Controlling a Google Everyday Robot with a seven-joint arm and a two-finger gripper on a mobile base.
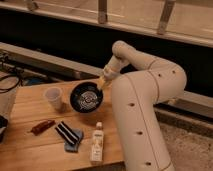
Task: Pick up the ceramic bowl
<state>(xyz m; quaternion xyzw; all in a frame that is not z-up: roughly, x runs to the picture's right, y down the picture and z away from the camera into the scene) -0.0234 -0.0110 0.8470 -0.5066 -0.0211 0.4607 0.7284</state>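
Nearest the camera, the robot's thick white arm (pixel 142 120) rises from the lower right and hides the right end of the pale wooden table (pixel 30 150). Just left of it, close to the table's front edge, a small white bottle with a pale printed label (pixel 97 144) lies on its side, its cap pointing away from the camera. Left of the bottle sits a dark striped packet resting on a blue cloth-like piece (pixel 69 136), and further left a slim reddish-brown wrapped bar (pixel 42 126) lies at a slant. These three lie apart from one another.

Behind them, a small white cup (pixel 53 98) stands upright. Just to its right is the round, shallow, glossy black ceramic bowl (pixel 86 97), with pale ring marks inside; it is tipped so its inside faces the camera. Cup and bowl are close, but they do not touch.

The gripper (pixel 103 83) sits at the bowl's upper right rim, at the end of the arm's bent forearm. It is clenched on the rim.

At the far left edge, black cables (pixel 10 80) lie by the table's corner. Beyond the table run a pale ledge (pixel 45 59) and a dark wall.
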